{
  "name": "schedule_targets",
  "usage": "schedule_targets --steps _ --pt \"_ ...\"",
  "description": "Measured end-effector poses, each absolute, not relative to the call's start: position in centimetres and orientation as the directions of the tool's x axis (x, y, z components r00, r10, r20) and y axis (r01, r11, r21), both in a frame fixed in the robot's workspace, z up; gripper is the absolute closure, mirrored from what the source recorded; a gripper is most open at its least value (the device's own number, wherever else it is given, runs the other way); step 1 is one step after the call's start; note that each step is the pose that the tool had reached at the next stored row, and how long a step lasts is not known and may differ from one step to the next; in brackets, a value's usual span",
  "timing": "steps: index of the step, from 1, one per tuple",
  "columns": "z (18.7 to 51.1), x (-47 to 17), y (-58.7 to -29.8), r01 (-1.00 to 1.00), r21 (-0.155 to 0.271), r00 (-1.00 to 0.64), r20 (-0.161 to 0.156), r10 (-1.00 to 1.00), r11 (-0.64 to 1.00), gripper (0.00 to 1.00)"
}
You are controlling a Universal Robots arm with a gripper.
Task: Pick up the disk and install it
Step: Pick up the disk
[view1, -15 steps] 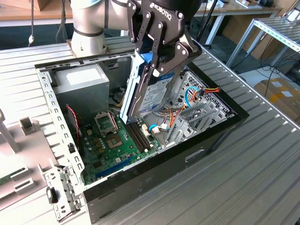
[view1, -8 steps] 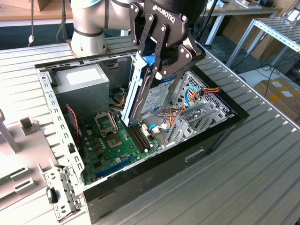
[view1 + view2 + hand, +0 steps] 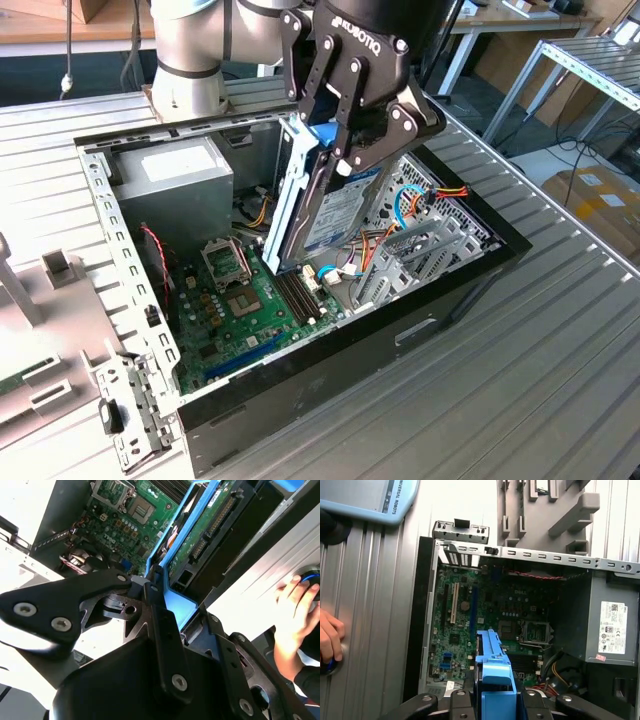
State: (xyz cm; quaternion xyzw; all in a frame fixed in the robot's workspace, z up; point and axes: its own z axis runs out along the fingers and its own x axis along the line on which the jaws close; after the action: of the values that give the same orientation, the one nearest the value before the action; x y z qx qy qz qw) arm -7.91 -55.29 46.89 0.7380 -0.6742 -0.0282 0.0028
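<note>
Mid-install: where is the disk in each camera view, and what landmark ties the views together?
Exterior view: the disk, tilted, label showing, held by the gripper above the open case.
Second wrist view: its green underside and blue side piece, just beyond the gripper.
First wrist view: its blue edge, held over the motherboard.
Shared landmark: the green motherboard.

The exterior view looks down on the open case [image 3: 400,335] from outside; both close wrist views share its motherboard [image 3: 465,615] [image 3: 120,525].

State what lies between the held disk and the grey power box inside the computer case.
In the exterior view, yellow wires lie between the disk and the power box.
</note>
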Motion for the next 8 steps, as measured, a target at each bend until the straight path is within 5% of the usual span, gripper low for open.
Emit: schedule_targets --steps 8 --pt "46.8 -7.03 -55.92 -0.995 0.042 0.088 -0.038 -0.995 -0.089 0.63"
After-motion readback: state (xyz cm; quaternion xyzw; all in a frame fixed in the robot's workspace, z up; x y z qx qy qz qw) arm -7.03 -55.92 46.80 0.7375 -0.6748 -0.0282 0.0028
